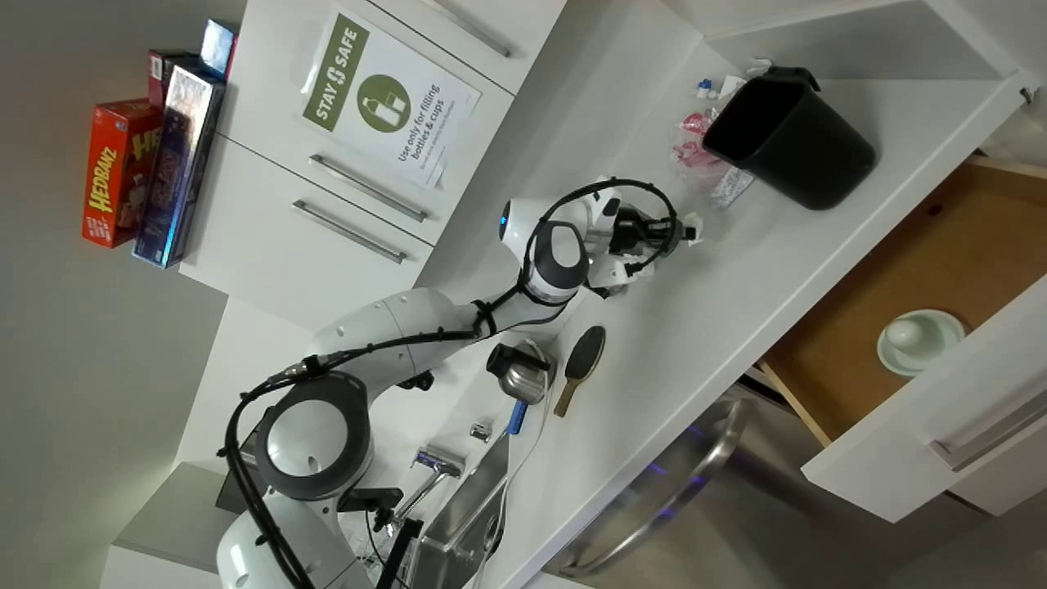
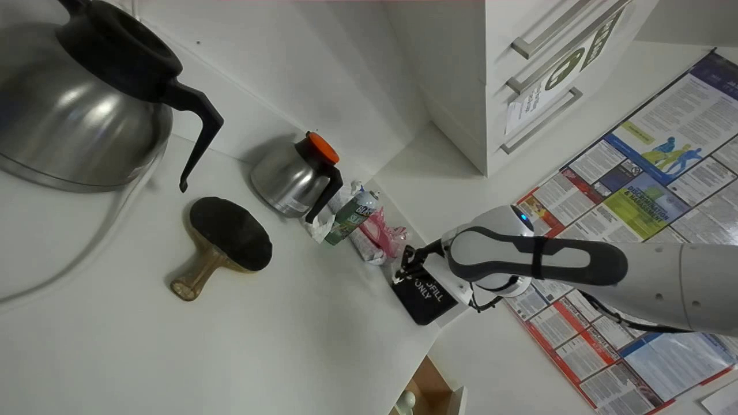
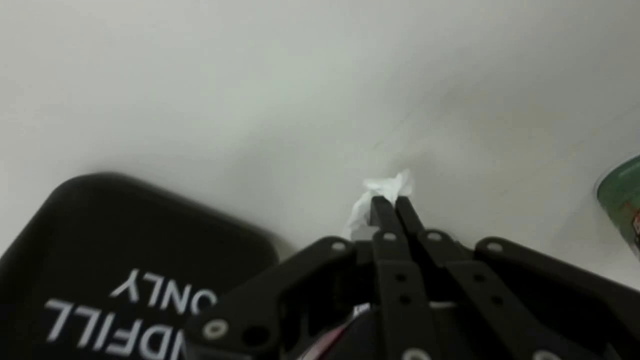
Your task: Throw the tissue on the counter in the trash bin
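Note:
The tissue (image 3: 387,187) is a small crumpled white wad pinched between the fingertips of my gripper (image 3: 390,202). It also shows at the gripper's tip in an exterior view (image 1: 694,222). My gripper (image 1: 687,234) is over the white counter (image 1: 703,327); its exact height is hard to tell. The black trash bin (image 1: 806,155) stands upright on the counter near its end wall, apart from the gripper. In the wrist view the bin (image 3: 125,235) is at the lower left. In an exterior view the gripper (image 2: 402,275) overlaps the upper part of the bin (image 2: 424,300).
A green spray can (image 2: 351,218) stands near a pink plastic bag (image 2: 383,233) and white crumpled paper (image 2: 320,226). A steel carafe (image 2: 291,178) and a black-faced paddle brush (image 2: 230,233) are farther along the counter. An open wooden drawer (image 1: 867,270) sticks out below the counter edge.

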`<move>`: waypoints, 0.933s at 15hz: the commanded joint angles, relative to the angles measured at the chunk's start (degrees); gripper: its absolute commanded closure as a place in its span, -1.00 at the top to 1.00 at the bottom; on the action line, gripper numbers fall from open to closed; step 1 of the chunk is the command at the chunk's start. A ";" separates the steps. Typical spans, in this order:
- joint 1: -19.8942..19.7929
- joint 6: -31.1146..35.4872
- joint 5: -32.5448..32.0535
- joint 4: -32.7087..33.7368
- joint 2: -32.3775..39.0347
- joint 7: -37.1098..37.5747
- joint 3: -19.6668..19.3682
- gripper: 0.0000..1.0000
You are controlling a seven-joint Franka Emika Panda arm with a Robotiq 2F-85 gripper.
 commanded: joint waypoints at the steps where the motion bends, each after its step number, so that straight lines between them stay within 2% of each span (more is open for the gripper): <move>1: 4.51 2.30 -6.09 -5.58 -7.62 8.16 -6.57 -0.98; 4: 5.72 5.03 -10.14 -4.25 -8.83 14.59 -10.42 -0.98; 8: 10.28 11.43 -14.47 -2.45 -7.07 24.44 -19.50 -0.98; 11: 12.95 13.01 -16.38 -0.59 -4.38 31.17 -25.80 -0.98; 14: 12.01 11.07 -14.27 0.81 -2.24 33.13 -26.94 -0.98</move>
